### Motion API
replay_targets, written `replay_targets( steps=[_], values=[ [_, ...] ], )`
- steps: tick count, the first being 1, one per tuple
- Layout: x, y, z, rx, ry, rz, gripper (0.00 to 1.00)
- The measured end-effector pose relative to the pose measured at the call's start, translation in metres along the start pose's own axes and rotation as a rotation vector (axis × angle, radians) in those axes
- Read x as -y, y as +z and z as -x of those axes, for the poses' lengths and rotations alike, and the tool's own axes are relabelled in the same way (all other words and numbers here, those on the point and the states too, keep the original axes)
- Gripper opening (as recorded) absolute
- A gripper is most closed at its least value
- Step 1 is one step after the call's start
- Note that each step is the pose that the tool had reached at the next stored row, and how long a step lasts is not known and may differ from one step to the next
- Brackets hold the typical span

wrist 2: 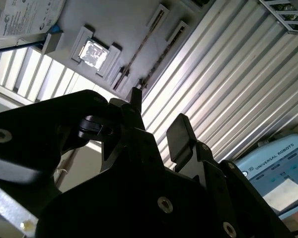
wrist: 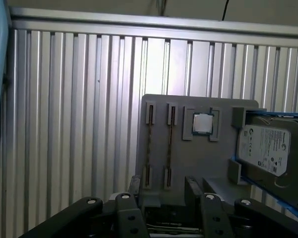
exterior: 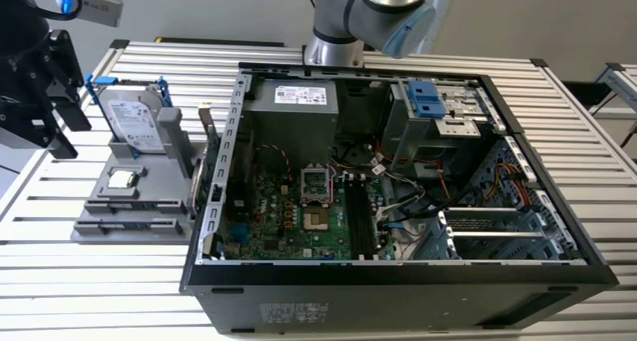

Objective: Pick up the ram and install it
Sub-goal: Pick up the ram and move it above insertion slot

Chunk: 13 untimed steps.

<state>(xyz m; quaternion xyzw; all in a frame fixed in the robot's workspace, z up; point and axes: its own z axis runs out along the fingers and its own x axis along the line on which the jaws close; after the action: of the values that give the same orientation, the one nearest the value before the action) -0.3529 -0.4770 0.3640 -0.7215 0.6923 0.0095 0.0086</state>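
Note:
My gripper (exterior: 62, 95) hangs above the table at the exterior view's left, over the grey parts holder (exterior: 130, 199). Its black fingers stand open with nothing between them in both wrist views (wrist 2: 156, 116) (wrist: 164, 186). The ram (wrist: 149, 144) shows as a thin stick lying edge-on in one of the holder's two narrow slots, with a second stick (wrist: 169, 144) in the slot beside it. In the second wrist view the same slots (wrist 2: 139, 54) lie beyond the fingertips. The open computer case (exterior: 398, 274) has long black memory slots (exterior: 359, 214) on its green motherboard.
On the holder sit a silver hard drive (exterior: 134, 117) with blue rails and a small square processor chip (exterior: 121, 179). The arm's base (exterior: 333, 50) stands behind the case. Ribbed metal tabletop (exterior: 100, 281) surrounds everything. A light-blue pendant (wrist 2: 275, 173) lies near the table edge.

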Motion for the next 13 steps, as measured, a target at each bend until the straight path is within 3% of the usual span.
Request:
replay_targets(
  steps=[13],
  values=[
    [0.0000,0.0082,0.0002,-0.0098,0.000,0.0004,1.00]
  ],
)
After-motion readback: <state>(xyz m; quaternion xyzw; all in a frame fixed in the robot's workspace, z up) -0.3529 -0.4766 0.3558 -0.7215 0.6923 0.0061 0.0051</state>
